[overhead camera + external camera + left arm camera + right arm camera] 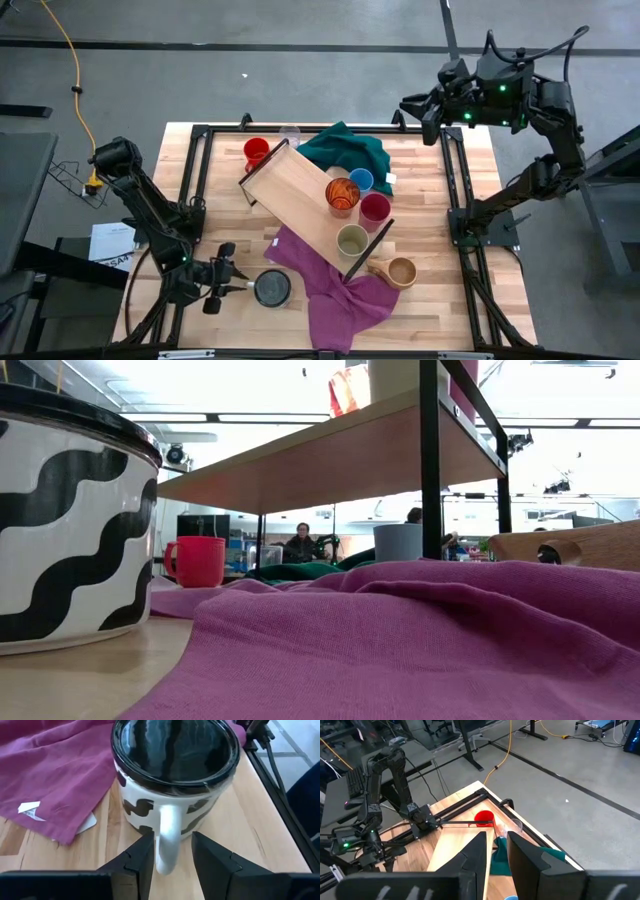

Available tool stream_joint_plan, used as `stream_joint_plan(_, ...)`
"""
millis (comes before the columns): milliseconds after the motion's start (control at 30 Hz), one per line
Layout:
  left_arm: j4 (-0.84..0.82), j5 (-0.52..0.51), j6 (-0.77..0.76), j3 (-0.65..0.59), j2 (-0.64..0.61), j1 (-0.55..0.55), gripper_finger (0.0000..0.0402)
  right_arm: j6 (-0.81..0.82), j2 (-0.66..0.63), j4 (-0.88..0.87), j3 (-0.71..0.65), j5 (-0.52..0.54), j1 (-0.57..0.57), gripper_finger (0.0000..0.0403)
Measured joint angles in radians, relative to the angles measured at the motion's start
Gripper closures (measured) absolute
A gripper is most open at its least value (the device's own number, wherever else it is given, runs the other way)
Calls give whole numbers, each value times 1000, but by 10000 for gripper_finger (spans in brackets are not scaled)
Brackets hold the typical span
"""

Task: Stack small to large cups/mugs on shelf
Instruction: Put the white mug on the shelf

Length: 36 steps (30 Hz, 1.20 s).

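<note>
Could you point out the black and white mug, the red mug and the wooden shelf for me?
black and white mug (172, 795): left wrist view, on its patterned side above the handle.
red mug (197, 561): low view, on its front wall.
wooden shelf (296, 190): high view, on the bare board.

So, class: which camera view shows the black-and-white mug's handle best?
The left wrist view: the black-and-white mug fills it, its white handle standing between the left hand's open fingers. The high view shows its dark top and only a bit of the handle from above; the low view shows its patterned side, no handle; the right wrist view doesn't show it.
</note>
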Motion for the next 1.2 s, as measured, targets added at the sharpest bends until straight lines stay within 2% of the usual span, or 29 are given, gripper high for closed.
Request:
stream_joint_plan(167, 12, 4, -1, 0, 19, -1, 284, -5, 0, 0, 0, 0, 0, 334)
stream_joint_plan(500, 160, 41, -2, 0, 138, -1, 284, -6, 0, 0, 0, 0, 0, 334)
stream_joint_plan(700, 168, 25, -4, 0, 144, 3, 284, -6, 0, 0, 0, 0, 0, 334)
stream_joint_plan(833, 163, 50, 9, 0, 143, 34, 287, -2, 0, 0, 0, 0, 0, 334)
stream_joint_plan(933, 172, 71, 44, 0, 143, 61, 303, 2, 0, 0, 0, 0, 0, 334)
stream_joint_plan(1100, 191, 89, 93, 0, 143, 73, 353, 2, 0, 0, 0, 0, 0, 334)
stream_joint_plan(1200, 196, 90, 101, 0, 143, 70, 359, 2, 0, 0, 0, 0, 0, 334)
